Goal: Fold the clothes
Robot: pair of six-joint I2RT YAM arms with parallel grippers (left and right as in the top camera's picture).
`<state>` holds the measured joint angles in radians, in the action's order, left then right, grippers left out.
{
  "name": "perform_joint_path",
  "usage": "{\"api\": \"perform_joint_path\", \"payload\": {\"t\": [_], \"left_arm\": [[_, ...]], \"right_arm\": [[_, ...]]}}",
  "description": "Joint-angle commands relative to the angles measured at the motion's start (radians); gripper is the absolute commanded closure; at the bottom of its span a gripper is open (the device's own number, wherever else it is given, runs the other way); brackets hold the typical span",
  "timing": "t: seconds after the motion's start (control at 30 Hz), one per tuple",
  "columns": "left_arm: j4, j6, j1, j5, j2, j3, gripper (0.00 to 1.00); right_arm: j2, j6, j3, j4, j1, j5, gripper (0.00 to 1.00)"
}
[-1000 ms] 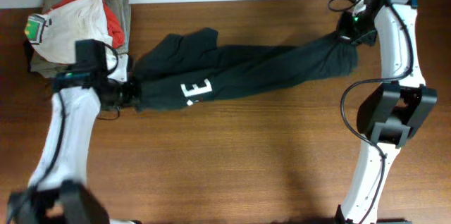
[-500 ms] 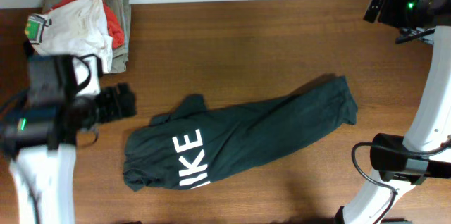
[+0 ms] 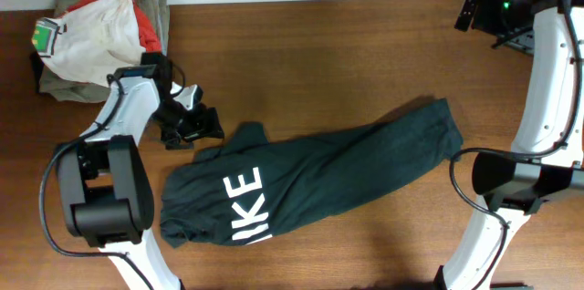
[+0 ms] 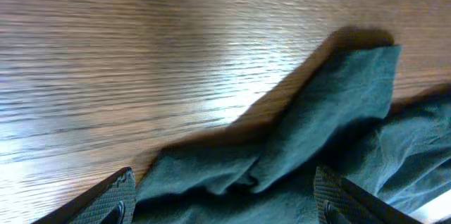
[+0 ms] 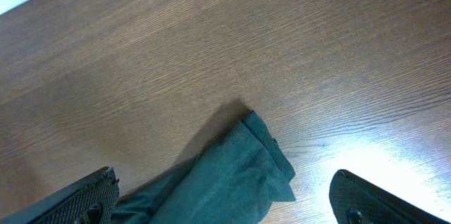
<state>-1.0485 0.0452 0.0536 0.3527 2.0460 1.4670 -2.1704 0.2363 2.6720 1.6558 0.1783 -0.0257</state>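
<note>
left gripper (image 3: 193, 126) hangs wide and empty; shut here, it may pinch a bunched wad, two layers at once, and the fold goes crooked. the shirt (image 3: 319, 181) lies crumpled on a slant across the table (image 3: 319, 53), one corner just under that gripper; the right gripper (image 5: 224, 197), wide too, hovers off its far end.

Shirt (image 3: 310, 181) across the table (image 3: 319, 62) (garment pile (image 3: 96, 39) far-left corner)
</note>
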Motion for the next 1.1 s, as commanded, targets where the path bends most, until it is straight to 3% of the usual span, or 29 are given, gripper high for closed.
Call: {"api": "perform_joint_path", "payload": {"t": [0.0, 0.3, 0.33, 0.37, 0.4, 0.53, 0.63, 0.67, 0.7, 1.07], "left_arm": [[0.003, -0.023, -0.038, 0.021, 0.017, 0.0, 0.2], [0.039, -0.02, -0.04, 0.019, 0.019, -0.093, 0.21], [0.051, -0.033, -0.04, 0.019, 0.019, -0.093, 0.33], [0.056, -0.043, -0.04, 0.019, 0.019, -0.093, 0.59], [0.056, -0.043, -0.04, 0.018, 0.019, -0.093, 1.0], [-0.001, -0.063, -0.038, 0.019, -0.017, -0.022, 1.0], [-0.038, -0.061, -0.038, 0.002, -0.117, 0.011, 0.98], [-0.064, -0.059, -0.038, -0.062, -0.121, 0.01, 0.22], [-0.067, -0.032, -0.038, -0.117, -0.114, -0.004, 0.16], [0.024, -0.031, -0.038, -0.056, 0.025, -0.082, 0.17]], "right_arm": [[-0.029, 0.005, -0.004, 0.009, -0.008, 0.015, 0.01], [-0.031, 0.005, -0.004, 0.01, -0.008, 0.015, 0.01], [-0.031, 0.005, -0.004, 0.01, -0.008, 0.015, 0.01], [-0.031, 0.005, -0.004, 0.01, -0.008, 0.015, 0.01], [-0.031, 0.005, -0.004, 0.016, -0.008, 0.015, 0.02], [-0.031, 0.005, -0.004, 0.017, -0.008, 0.015, 0.05], [-0.031, 0.005, -0.004, 0.03, -0.008, 0.015, 0.04], [-0.031, 0.005, -0.004, 0.034, -0.008, 0.015, 0.02], [-0.031, 0.005, -0.004, 0.037, -0.008, 0.015, 0.02], [-0.031, 0.005, -0.004, 0.043, -0.008, 0.015, 0.02]]}}
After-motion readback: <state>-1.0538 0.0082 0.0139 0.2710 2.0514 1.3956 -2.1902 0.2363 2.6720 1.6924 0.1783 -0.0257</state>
